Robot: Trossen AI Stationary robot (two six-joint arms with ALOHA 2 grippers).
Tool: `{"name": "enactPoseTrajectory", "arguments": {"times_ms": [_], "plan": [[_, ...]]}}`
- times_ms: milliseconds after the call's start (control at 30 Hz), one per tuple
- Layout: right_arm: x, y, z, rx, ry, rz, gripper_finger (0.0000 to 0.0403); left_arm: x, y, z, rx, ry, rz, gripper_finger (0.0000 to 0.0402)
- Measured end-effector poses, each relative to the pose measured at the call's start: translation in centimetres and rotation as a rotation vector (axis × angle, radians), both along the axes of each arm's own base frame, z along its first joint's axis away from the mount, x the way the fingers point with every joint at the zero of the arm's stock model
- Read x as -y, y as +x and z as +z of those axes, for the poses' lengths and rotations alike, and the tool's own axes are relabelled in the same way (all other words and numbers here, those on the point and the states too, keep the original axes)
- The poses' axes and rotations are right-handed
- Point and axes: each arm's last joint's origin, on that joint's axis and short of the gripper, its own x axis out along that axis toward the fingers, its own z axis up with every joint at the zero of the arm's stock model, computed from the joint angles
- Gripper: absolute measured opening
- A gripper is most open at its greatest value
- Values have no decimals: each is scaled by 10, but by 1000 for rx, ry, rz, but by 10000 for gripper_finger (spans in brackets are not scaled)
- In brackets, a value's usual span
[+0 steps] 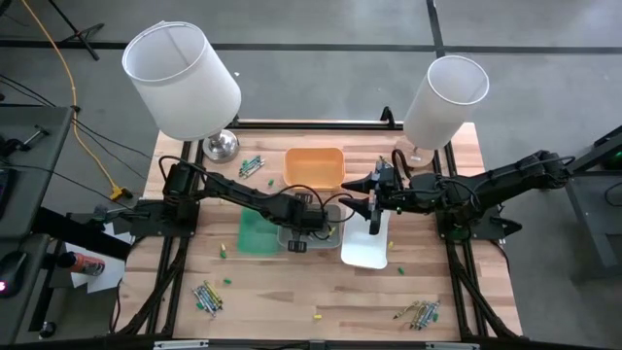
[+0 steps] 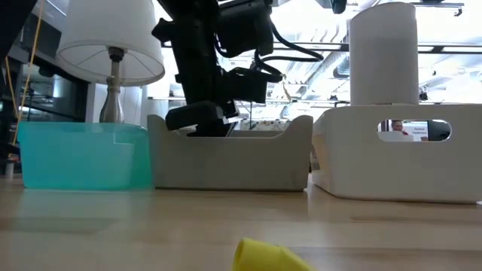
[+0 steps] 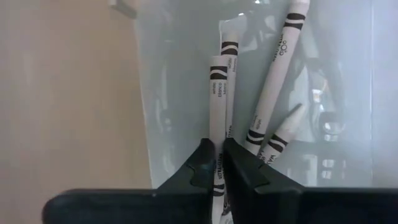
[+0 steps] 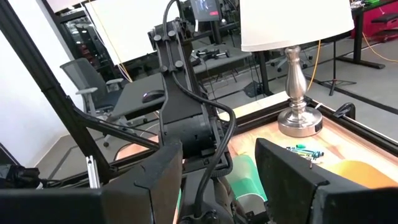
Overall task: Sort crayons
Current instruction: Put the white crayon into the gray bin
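High view: left gripper (image 1: 303, 236) down in grey tray (image 1: 284, 236); right gripper (image 1: 373, 204) above white tray (image 1: 364, 251), crayon heaps (image 1: 420, 313) near table edges.
Left wrist view: fingers (image 3: 202, 165) nearly closed, pinching grey crayon (image 3: 217, 99) among others.
Right wrist view: jaws wide, empty.

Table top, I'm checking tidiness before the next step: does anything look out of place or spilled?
Yes. Stray crayons lie loose on the wood outside the trays: a yellow crayon near the front edge and a green crayon beside the green tray. Unsorted crayon piles sit at the front left, front right and back.
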Motion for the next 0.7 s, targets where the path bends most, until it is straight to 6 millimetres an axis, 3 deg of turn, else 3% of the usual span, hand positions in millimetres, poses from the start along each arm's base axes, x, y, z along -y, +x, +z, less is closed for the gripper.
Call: {"name": "enactPoseTrajectory", "arguments": {"times_ms": [233,700], "plan": [[0,0,0,0,0,0,197,-5,0,-2,-13,-50,2,63],[0,0,0,0,0,-1,197,-9,-1,-2,-28,-54,18,204]]}}
